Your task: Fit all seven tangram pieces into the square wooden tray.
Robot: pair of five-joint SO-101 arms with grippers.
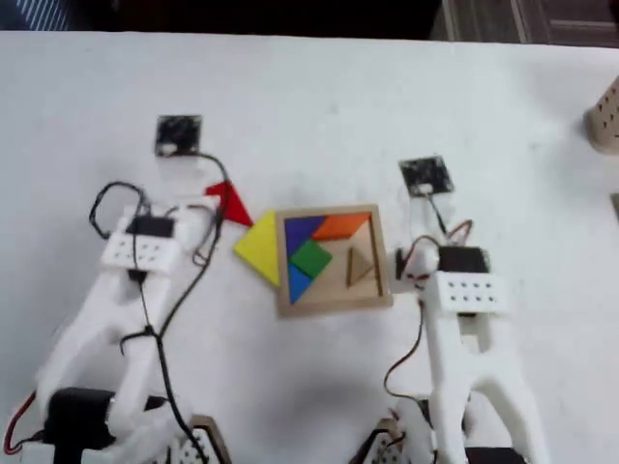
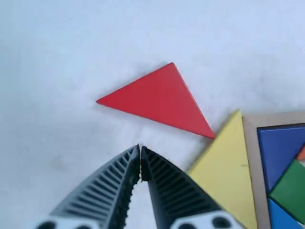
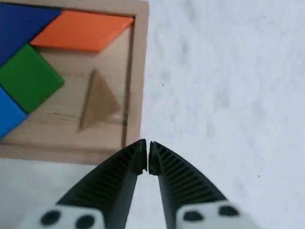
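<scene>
Square wooden tray [image 1: 334, 303]: lay flat on the white table [image 1: 319, 106], between my two arms. Contents, five pieces flat inside: dark blue triangle [image 1: 300, 232], orange parallelogram [image 1: 341, 226], green square [image 1: 310, 257], lighter blue triangle [image 1: 296, 282] and a small wood-coloured triangle [image 1: 360, 266], the last lying alone on the bare tray floor beside the green square. Outside the tray, two pieces: yellow triangle [image 1: 259, 247], flat on the table with one edge against the tray's outer wall on my left arm's side; red triangle [image 1: 230, 201], flat on the table just beyond the yellow one, their corners nearly meeting. My left gripper [image 2: 140, 151]: jaws closed together, nothing between them, tips over bare table just short of the red triangle's long edge. My right gripper [image 3: 147, 145]: jaws likewise closed and empty, tips just off the tray's outer wall on the opposite side. Two black squares [image 1: 179, 133] [image 1: 426, 176] were fixed to my arms farther back.
</scene>
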